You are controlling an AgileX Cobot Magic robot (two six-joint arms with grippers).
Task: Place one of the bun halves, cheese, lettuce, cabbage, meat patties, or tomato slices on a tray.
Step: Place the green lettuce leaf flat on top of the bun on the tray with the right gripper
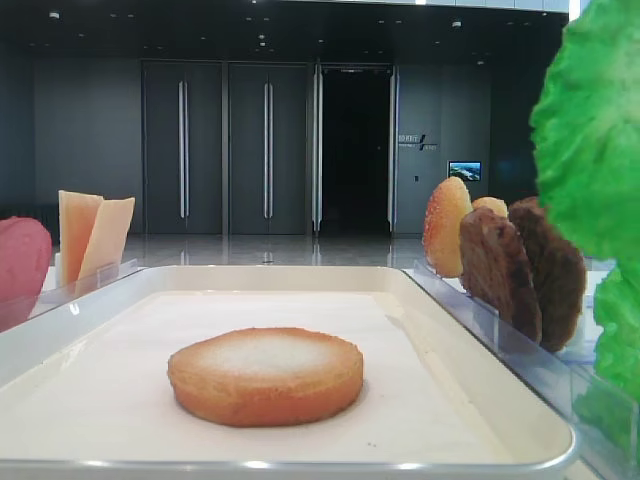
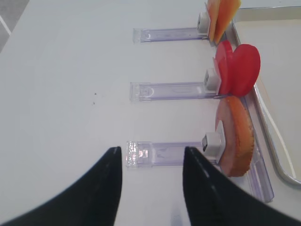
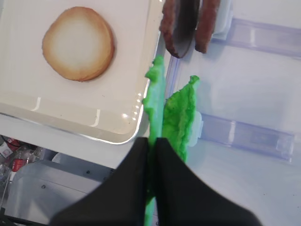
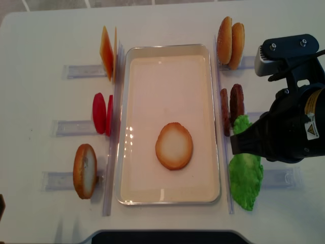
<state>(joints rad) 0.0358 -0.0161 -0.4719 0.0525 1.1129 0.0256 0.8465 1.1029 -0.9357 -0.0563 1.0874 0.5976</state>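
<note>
The right hand is pinching a lettuce leaf edge-on, its two black fingers pressed together on the frilly green sheet. A second lettuce leaf is standing just beside the held one, at its 3 o'clock in the right wrist view. In the realsense overhead view the lettuce is sitting right of the white tray, in the nearest slot on that side, and the right arm is covering its upper part.

The move ahead is turning on one relation: the tray's open floor is lying toward 9 o'clock from the clamped leaf, just across the raised rim. The leaf's long axis is running 12 to 6, parallel to that rim, so it will probably need laying flat once it is over the tray.

The tray is holding only a flat bun half, cut face up, slightly toward 6 o'clock of centre.

The left hand is hovering over bare tabletop with its fingers apart, gripping nothing.
</note>
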